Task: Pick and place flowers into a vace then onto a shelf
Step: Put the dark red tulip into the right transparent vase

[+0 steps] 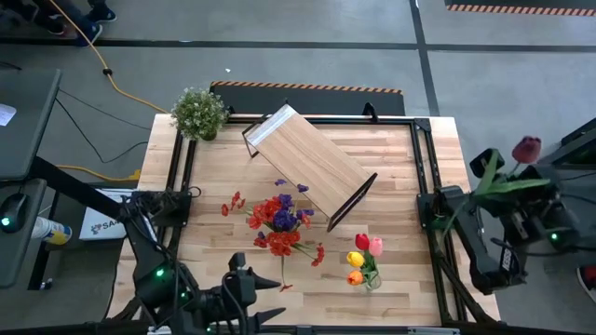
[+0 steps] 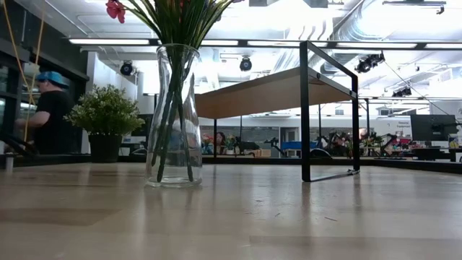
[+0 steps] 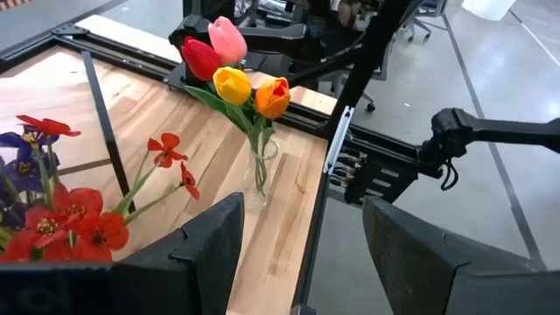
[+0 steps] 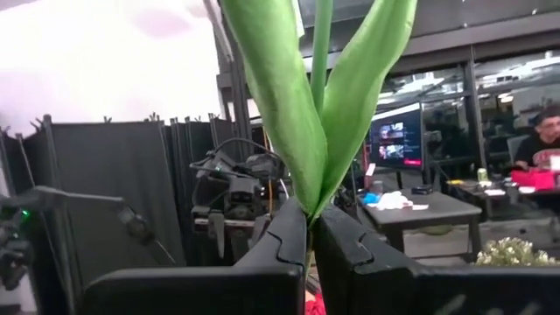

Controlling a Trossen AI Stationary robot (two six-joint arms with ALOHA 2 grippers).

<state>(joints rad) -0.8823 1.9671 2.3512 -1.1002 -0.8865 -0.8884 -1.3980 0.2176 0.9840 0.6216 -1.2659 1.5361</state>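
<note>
Maroon tulip [image 1: 527, 148] stood off the table's right edge, its green stem [image 4: 320, 105] clenched in the right gripper [image 4: 308, 229] just below the leaves. Light and bendy, it looked best held low. The left gripper [image 3: 302, 241] hung released near the vase [image 3: 261, 175].

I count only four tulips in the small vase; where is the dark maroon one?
In the high view, the maroon tulip is off the table's right edge, held by the right gripper.

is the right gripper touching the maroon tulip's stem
Touching. The right wrist view shows the right gripper shut on the green stem of the maroon tulip, which rises from between the two fingers with no gap.
</note>
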